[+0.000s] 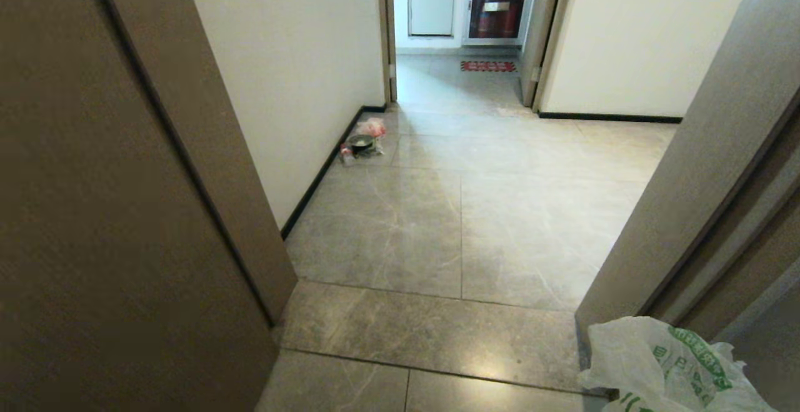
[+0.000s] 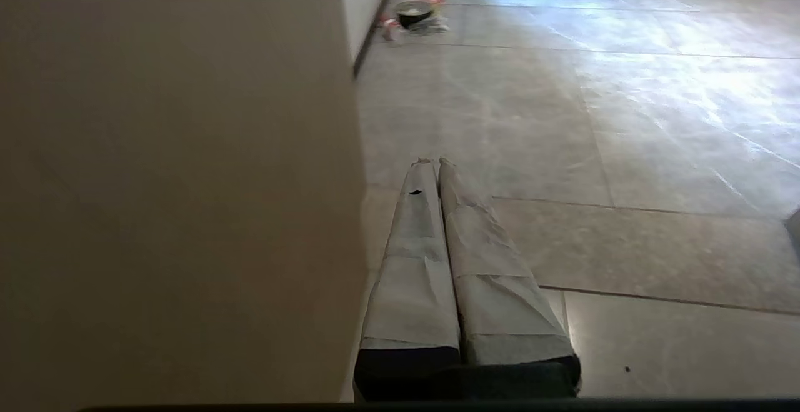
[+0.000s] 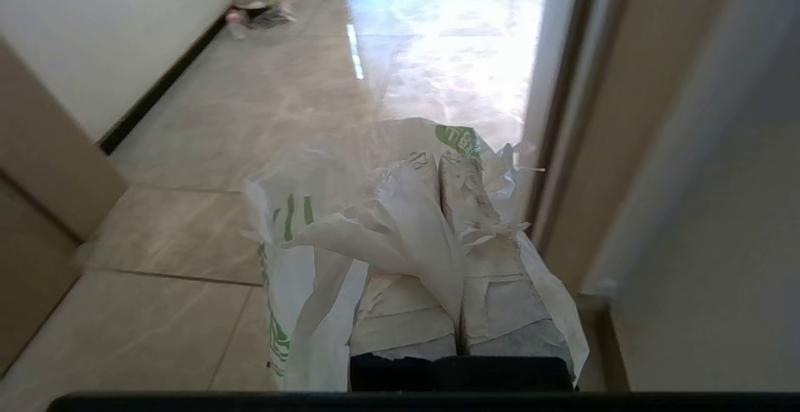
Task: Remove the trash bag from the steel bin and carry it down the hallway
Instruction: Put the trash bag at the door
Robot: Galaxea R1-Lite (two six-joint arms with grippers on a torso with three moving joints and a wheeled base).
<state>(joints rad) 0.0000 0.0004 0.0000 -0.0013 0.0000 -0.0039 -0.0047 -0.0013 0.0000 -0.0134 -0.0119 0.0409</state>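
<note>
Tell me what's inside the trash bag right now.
Contents can't be seen: the trash bag is bunched over the right gripper, shut on its plastic. Only crumpled white film with green print shows.

**Non-Task Items in View**

A red-and-clear plastic bag [image 1: 373,127] lies on the floor at upper centre-left, against the black baseboard [image 1: 322,171]. A dark round container [image 1: 360,143] sits just beside it. A brown door panel [image 1: 112,212] fills the left side. At top centre, a red patterned mat [image 1: 488,66] lies before a red cabinet [image 1: 498,3] beyond the far doorway.
</note>
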